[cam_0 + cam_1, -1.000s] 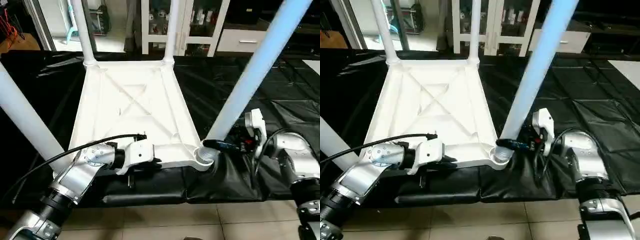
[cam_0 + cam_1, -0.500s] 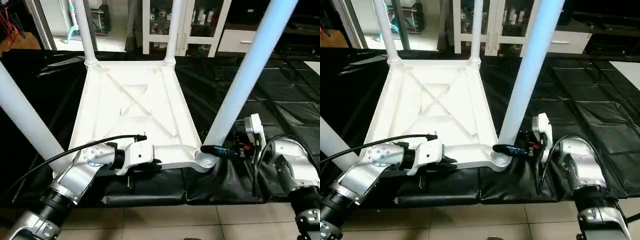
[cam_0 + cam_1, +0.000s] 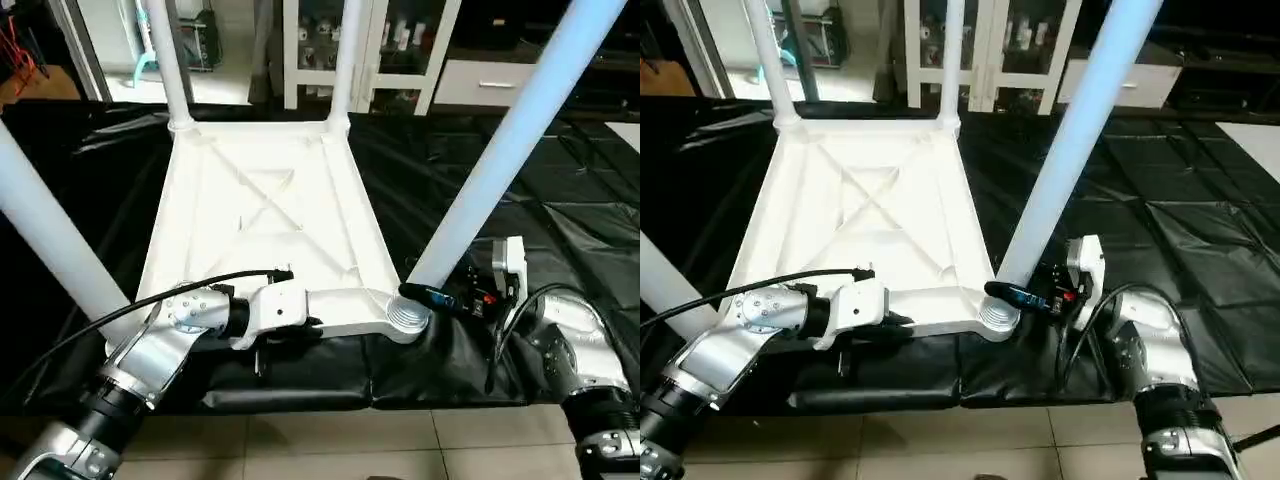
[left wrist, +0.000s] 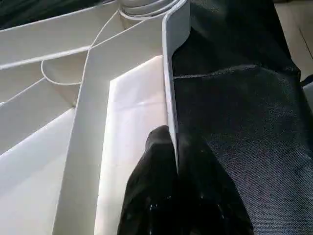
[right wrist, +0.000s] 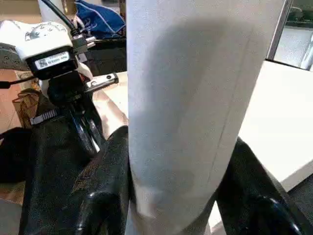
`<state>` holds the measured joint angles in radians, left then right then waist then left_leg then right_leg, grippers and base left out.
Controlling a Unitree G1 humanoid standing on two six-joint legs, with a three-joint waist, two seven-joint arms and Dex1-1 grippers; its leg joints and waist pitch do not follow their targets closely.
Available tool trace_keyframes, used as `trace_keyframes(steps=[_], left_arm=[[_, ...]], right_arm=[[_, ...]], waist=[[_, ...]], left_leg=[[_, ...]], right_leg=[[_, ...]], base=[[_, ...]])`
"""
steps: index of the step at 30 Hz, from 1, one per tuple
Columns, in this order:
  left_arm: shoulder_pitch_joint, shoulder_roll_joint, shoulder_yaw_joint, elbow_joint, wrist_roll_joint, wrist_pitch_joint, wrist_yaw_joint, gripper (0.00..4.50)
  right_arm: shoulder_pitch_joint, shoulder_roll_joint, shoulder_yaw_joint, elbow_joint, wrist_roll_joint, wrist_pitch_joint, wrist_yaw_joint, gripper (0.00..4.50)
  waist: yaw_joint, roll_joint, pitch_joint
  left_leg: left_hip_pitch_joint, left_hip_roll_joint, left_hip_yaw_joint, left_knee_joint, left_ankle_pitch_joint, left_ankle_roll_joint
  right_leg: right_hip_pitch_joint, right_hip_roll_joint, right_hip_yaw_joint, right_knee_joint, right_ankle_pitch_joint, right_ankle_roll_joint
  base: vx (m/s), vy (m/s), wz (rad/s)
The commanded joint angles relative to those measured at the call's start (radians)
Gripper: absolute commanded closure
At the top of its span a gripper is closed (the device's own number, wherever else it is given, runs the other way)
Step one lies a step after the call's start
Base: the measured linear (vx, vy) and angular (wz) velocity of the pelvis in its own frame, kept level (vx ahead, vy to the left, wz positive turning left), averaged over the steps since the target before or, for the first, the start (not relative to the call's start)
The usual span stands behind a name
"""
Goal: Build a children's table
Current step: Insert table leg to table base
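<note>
The children's table top (image 3: 260,200) lies upside down on the black-covered surface, ribbed underside up. Two white legs (image 3: 165,60) (image 3: 345,60) stand in its far corners, and a third leg (image 3: 50,240) rises at the near left. My left gripper (image 3: 312,325) is shut on the top's near rim (image 4: 168,98), one finger (image 4: 156,147) on the inner side. My right gripper (image 3: 430,296) is shut on the fourth leg (image 3: 500,160) just above the near-right socket (image 3: 405,318). That leg leans to the right, and black fingers (image 5: 105,176) press both its sides.
A white glass-door cabinet (image 3: 400,50) stands behind the work surface. Black sheeting (image 3: 570,190) covers the surface on the right. Tiled floor (image 3: 400,440) lies below the near edge. A black cable (image 3: 120,310) arcs over my left forearm.
The leg in my right gripper swung more upright, then leaned back to the right. My right forearm sank a little toward the near edge. The left arm stayed still.
</note>
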<state>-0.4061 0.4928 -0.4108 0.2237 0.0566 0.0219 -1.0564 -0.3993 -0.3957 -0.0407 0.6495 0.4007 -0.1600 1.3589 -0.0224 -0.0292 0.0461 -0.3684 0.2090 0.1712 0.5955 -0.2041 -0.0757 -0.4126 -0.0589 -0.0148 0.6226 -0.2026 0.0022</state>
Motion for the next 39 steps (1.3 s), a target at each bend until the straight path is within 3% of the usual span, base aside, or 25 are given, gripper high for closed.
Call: trace_keyframes(steps=[1, 5, 7, 8, 11, 14, 19, 24, 26, 27, 32, 34, 39], left_arm=[[-0.016, 0.008, -0.008, 0.019, 0.035, -0.004, 0.014, 4.5], [-0.016, 0.012, -0.007, 0.018, 0.035, -0.005, 0.009, 4.5], [-0.016, 0.013, -0.006, 0.02, 0.035, -0.006, 0.007, 4.5], [-0.018, 0.015, -0.006, 0.022, 0.034, -0.008, 0.004, 4.5], [-0.018, 0.015, -0.006, 0.022, 0.034, -0.008, 0.004, 4.5], [-0.021, 0.018, -0.006, 0.024, 0.033, -0.009, -0.001, 4.5], [-0.017, 0.023, -0.008, 0.013, 0.026, -0.009, -0.016, 4.5], [-0.014, 0.027, -0.01, 0.008, 0.017, -0.015, -0.036, 4.5], [-0.005, 0.04, -0.015, -0.012, -0.002, -0.027, -0.075, 4.5], [-0.005, 0.042, -0.016, -0.014, -0.005, -0.028, -0.08, 4.5], [-0.013, 0.037, -0.012, -0.008, -0.003, -0.023, -0.065, 4.5], [-0.015, 0.032, -0.01, -0.003, 0.004, -0.021, -0.048, 4.5], [-0.016, 0.026, -0.007, 0.005, 0.018, -0.016, -0.021, 4.5]], right_arm=[[0.055, 0.011, 0.039, 0.069, -0.058, 0.023, -0.028, 2.64], [0.067, 0.007, 0.058, 0.065, -0.076, 0.011, -0.01, 2.64], [0.074, -0.018, 0.094, 0.072, -0.117, -0.005, 0.018, 2.64], [0.08, -0.054, 0.141, 0.086, -0.17, -0.017, 0.052, 2.64], [0.08, -0.056, 0.143, 0.087, -0.173, -0.018, 0.054, 2.65], [0.071, -0.098, 0.175, 0.109, -0.206, 0.013, 0.099, 2.64], [0.032, -0.146, 0.166, 0.15, -0.203, 0.032, 0.145, 2.64], [0.014, -0.162, 0.172, 0.158, -0.199, 0.045, 0.17, 2.64], [-0.029, -0.204, 0.221, 0.166, -0.219, 0.049, 0.239, 2.64], [-0.037, -0.216, 0.238, 0.162, -0.223, 0.049, 0.25, 2.64], [-0.054, -0.217, 0.251, 0.15, -0.224, 0.057, 0.256, 2.65], [-0.056, -0.202, 0.237, 0.151, -0.224, 0.054, 0.241, 2.65], [-0.046, -0.166, 0.211, 0.163, -0.205, 0.036, 0.185, 2.65]], waist=[[-0.009, 0.009, -0.023], [-0.009, 0.009, -0.022], [-0.009, 0.013, -0.021], [-0.008, 0.012, -0.023], [-0.008, 0.011, -0.02], [-0.008, 0.012, -0.018], [-0.009, 0.013, -0.019], [-0.008, 0.014, -0.022], [-0.01, 0.015, -0.024], [-0.007, 0.017, -0.025], [-0.003, 0.014, -0.031], [-0.002, 0.013, -0.03], [-0.005, 0.015, -0.025]], left_leg=[[0.009, 0.023, -0.005, -0.09, -0.43, 0.004], [0.01, 0.023, -0.006, -0.092, -0.438, 0.002], [0.012, 0.024, -0.006, -0.094, -0.437, 0.002], [0.012, 0.024, -0.004, -0.095, -0.421, 0.005], [0.012, 0.025, -0.002, -0.097, -0.417, 0.011], [0.016, 0.025, -0.004, -0.098, -0.441, 0.008], [0.016, 0.025, -0.003, -0.098, -0.434, 0.011], [0.015, 0.027, -0.001, -0.1, -0.396, 0.016], [0.013, 0.028, 0.0, -0.099, -0.372, 0.022], [0.017, 0.029, 0.003, -0.097, -0.352, 0.028], [0.011, 0.028, 0.009, -0.089, -0.242, 0.063], [0.011, 0.028, 0.01, -0.089, -0.246, 0.065], [0.016, 0.029, 0.007, -0.095, -0.326, 0.039]], right_leg=[[0.01, -0.05, 0.03, -0.119, -0.459, -0.164], [0.009, -0.05, 0.03, -0.122, -0.47, -0.159], [0.008, -0.05, 0.029, -0.123, -0.465, -0.16], [0.012, -0.049, 0.028, -0.122, -0.435, -0.166], [0.013, -0.047, 0.028, -0.123, -0.414, -0.177], [0.012, -0.049, 0.028, -0.127, -0.451, -0.171], [0.015, -0.049, 0.028, -0.125, -0.427, -0.185], [0.022, -0.047, 0.028, -0.117, -0.337, -0.212], [0.027, -0.047, 0.026, -0.112, -0.288, -0.233], [0.026, -0.046, 0.027, -0.111, -0.25, -0.244], [0.042, -0.047, 0.026, -0.095, -0.099, -0.28], [0.042, -0.048, 0.026, -0.096, -0.114, -0.28], [0.035, -0.05, 0.028, -0.107, -0.251, -0.252]], base=[[0.0, 0.0, 0.0], [0.0, 0.0, 0.0], [0.0, 0.0, 0.0], [0.0, 0.0, 0.0], [0.0, 0.0, 0.0], [0.0, 0.0, 0.0], [0.0, 0.0, 0.0], [0.0, 0.0, 0.0], [0.0, 0.0, 0.0], [0.0, 0.0, 0.0], [0.0, 0.0, 0.0], [0.0, 0.0, 0.0], [0.0, 0.0, 0.0]])
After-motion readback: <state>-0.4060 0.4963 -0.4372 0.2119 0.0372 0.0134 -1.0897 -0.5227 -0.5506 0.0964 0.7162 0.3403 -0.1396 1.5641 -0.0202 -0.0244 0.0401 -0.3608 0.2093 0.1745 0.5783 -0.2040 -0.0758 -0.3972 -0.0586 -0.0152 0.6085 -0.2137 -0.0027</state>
